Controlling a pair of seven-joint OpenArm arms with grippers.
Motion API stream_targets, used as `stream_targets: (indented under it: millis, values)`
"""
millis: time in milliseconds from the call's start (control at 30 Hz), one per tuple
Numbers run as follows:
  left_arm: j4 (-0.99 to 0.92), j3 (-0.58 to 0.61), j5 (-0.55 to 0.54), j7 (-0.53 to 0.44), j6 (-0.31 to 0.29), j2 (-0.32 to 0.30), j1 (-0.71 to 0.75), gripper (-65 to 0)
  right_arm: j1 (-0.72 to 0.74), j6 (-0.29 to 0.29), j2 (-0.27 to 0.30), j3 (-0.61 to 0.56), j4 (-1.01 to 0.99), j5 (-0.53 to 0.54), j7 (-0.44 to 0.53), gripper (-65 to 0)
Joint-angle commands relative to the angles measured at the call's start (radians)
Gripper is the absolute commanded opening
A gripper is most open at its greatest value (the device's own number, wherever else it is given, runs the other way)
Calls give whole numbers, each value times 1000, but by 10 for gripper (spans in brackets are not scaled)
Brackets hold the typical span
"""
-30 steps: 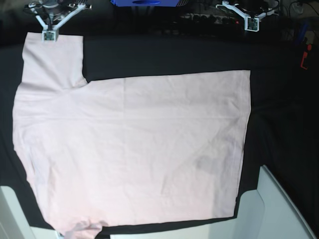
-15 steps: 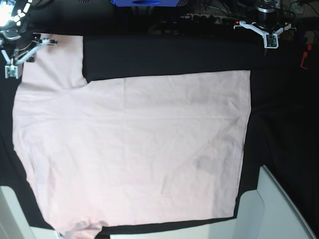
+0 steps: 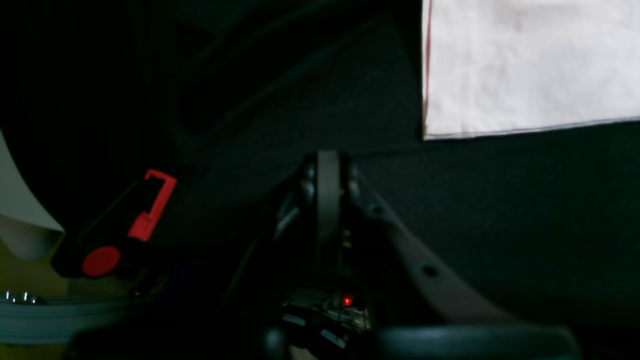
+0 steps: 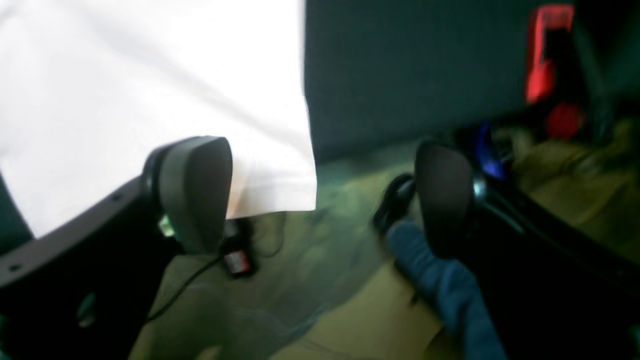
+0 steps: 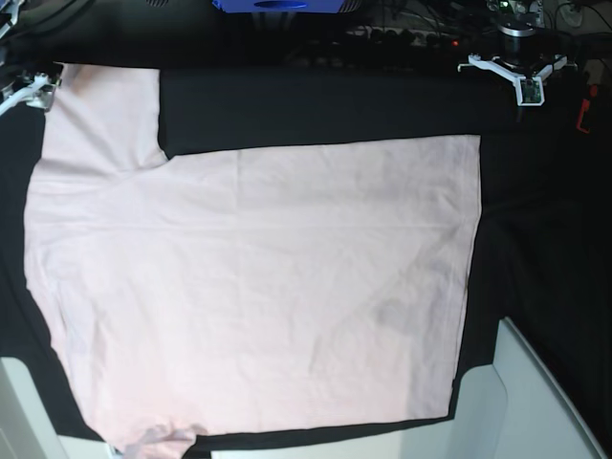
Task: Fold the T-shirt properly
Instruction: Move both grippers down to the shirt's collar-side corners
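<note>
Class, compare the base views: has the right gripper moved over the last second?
Yes. The right gripper went from the T-shirt sleeve's top edge leftward, now nearly out of view.

Robotics lab bench: counter (image 5: 316, 105) draped in black cloth, tangled cables (image 5: 402, 33) behind, red-and-black clamp (image 3: 120, 227) at the edge, cardboard (image 4: 350, 320) beneath.

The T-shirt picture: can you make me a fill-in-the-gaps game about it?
1. The T-shirt is pale ____.
2. It lies spread flat on a ____ cloth.
3. The right gripper has its jaws ____, holding nothing.
4. In the base view, the left gripper is near the top ____ corner.

Missing words: pink; black; open; right
</note>
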Motion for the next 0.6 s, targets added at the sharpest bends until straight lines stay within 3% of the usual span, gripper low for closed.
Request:
stream_targets:
  millis: [0, 133, 233, 333, 567]
  values:
    - [14, -6, -1, -21, 9, -8, 7, -650, 22, 1, 16, 32, -19, 7, 4, -103]
    - [14, -6, -1, -21, 9, -8, 7, -650, 78, 1, 62, 72, -167, 8, -11, -103]
    - [14, -6, -1, -21, 9, -8, 8, -650, 82, 1, 88, 67, -245, 82, -8, -103]
    - [14, -6, -1, -21, 9, -10, 8, -650, 81, 1, 99, 67, -268, 156, -11, -103]
    - [8, -7, -1, -21, 9, -10, 10, -650, 82, 1, 139, 65, -273, 208, -13, -100]
